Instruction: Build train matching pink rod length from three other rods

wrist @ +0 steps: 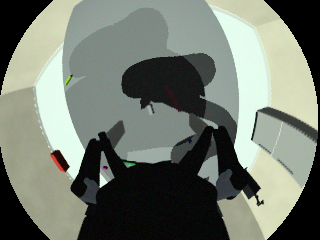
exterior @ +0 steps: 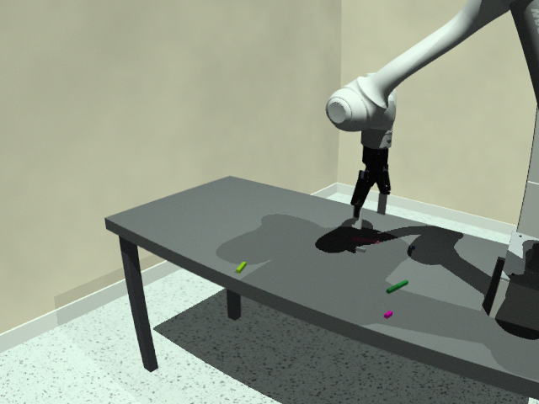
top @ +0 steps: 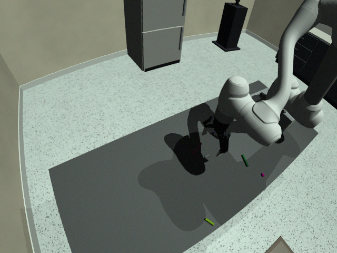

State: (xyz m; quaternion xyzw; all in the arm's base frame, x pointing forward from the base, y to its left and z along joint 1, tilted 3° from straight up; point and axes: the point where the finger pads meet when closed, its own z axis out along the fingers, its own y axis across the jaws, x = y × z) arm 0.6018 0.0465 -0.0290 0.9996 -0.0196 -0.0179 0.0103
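Around middle of bench's width, toward arm-base end, gripper (exterior: 369, 212) being held spread, nothing pinched, above grey rod (exterior: 360, 250) beside pink rod (exterior: 365, 239). Judged: grey rod pick pending; descent, alignment being called for.

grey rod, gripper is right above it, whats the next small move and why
Probably lower straight down until the fingers straddle the grey rod. The gripper hangs open and empty above the table, with that rod lying flat in shadow below, beside the pink rod.
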